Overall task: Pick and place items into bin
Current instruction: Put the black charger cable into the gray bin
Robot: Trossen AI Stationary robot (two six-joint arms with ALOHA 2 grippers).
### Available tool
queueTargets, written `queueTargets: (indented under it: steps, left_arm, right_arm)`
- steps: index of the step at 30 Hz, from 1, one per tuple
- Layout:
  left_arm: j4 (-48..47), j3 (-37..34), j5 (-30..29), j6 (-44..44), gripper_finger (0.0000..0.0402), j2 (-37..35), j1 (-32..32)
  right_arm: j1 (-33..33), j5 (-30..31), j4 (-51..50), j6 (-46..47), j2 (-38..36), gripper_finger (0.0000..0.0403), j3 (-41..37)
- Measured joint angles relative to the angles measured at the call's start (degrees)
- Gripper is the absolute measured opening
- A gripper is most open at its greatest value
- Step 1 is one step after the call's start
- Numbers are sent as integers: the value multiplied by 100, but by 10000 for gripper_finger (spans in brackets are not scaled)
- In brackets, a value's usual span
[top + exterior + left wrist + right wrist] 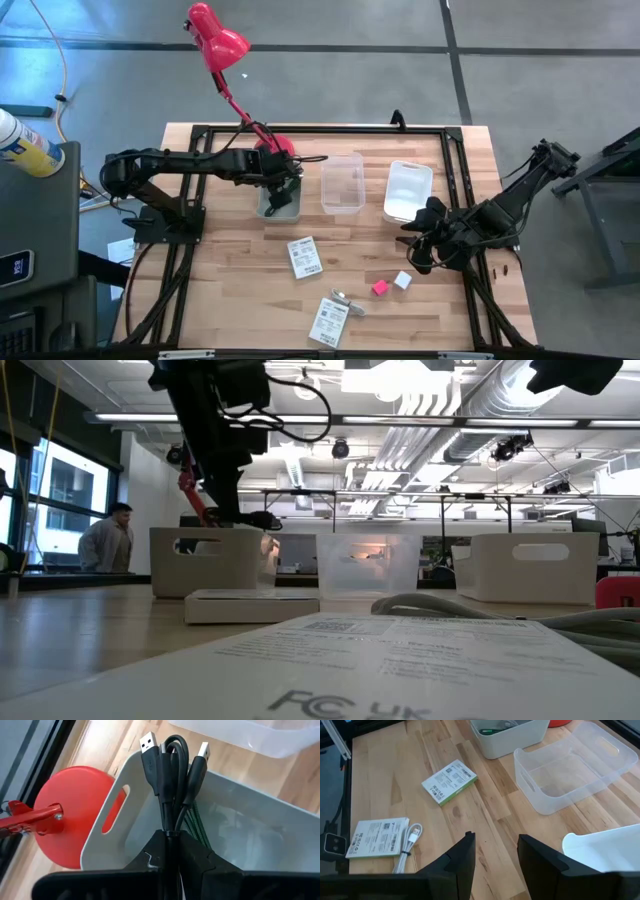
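Lighting: bright, even, from overhead ceiling strip lights [330,420] seen in the low view. Shadows: soft and short beneath the dark robot arms on the pale wooden table [240,290]. Glare: mild sheen on the clear plastic bin [570,767]. Focus: the white printed card [330,680] nearest the low camera is blurred; the background windows are overexposed.

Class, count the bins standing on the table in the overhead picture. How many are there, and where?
3, in a row: a white bin under the left gripper, a clear bin in the middle, a white bin towards the right arm.
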Motion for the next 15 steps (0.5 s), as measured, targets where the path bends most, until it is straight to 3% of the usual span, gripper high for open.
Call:
queueTargets:
  steps: [10, 15]
  left_arm:
    - [216, -263, 219, -73, 16, 0, 306]
    - [192, -357, 270, -74, 48, 2, 293]
  right_arm:
    - [-51, -2, 211, 7, -1, 138, 0]
    - [-51, 0, 264, 4, -1, 138, 0]
